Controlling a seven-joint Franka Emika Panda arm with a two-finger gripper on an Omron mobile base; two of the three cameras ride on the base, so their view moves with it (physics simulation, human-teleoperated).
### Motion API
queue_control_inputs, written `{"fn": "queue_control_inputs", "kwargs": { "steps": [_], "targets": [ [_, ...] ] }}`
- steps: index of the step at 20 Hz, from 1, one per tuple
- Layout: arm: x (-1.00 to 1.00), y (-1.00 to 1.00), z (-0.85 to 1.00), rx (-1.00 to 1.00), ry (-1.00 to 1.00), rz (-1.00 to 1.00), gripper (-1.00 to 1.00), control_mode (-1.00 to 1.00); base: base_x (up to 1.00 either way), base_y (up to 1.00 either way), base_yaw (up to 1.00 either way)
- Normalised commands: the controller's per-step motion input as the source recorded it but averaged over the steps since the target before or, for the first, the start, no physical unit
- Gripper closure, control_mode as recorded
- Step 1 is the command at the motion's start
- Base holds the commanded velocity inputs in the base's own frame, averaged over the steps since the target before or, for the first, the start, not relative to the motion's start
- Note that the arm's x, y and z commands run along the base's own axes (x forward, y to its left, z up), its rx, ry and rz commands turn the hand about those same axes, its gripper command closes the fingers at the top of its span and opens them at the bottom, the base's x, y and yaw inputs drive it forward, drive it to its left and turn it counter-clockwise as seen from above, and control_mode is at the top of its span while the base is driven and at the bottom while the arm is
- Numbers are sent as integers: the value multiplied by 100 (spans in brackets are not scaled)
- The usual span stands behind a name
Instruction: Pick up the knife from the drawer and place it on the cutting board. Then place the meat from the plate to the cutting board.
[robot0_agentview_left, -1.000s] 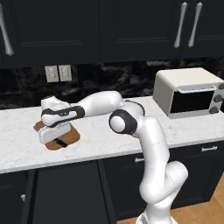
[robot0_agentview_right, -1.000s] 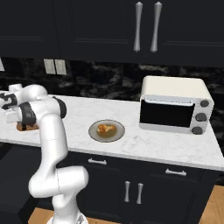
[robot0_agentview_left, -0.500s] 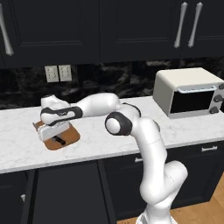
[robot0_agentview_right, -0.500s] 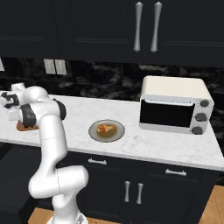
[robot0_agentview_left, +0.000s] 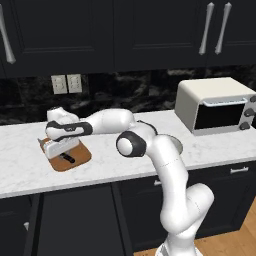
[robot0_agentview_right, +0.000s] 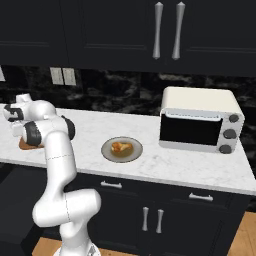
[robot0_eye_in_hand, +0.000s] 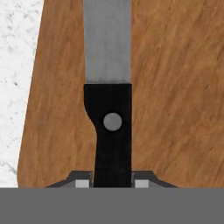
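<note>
The slim black-handled knife with the silver-grey blade is being held in the tightly closed two-finger gripper, its handle pinched between the dark tips and its blade pointing to twelve o'clock in the hand view. It is being brought down over the flat reddish-brown wooden cutting board, which is lying on the white marble counter. Compared with a second ago, the hand is being seen lower and closer to the board, so the first placement is judged nearly done; release is still awaited. The small orange-brown lump of meat is being left on the round grey-beige plate, at three o'clock of the board in the right base view, well apart from it
</note>
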Motion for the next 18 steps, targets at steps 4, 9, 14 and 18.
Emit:
{"fn": "queue_control_inputs", "kwargs": {
  "steps": [4, 9, 14, 18],
  "targets": [
    [0, 0, 0, 0, 0, 0, -100, -100, 0, 0, 0],
    [-1, 0, 0, 0, 0, 0, -100, -100, 0, 0, 0],
    [-59, -15, 3, 1, -8, 0, -100, -100, 0, 0, 0],
    [-95, -35, 0, 2, -20, 0, -100, -100, 0, 0, 0]
  ]
}}
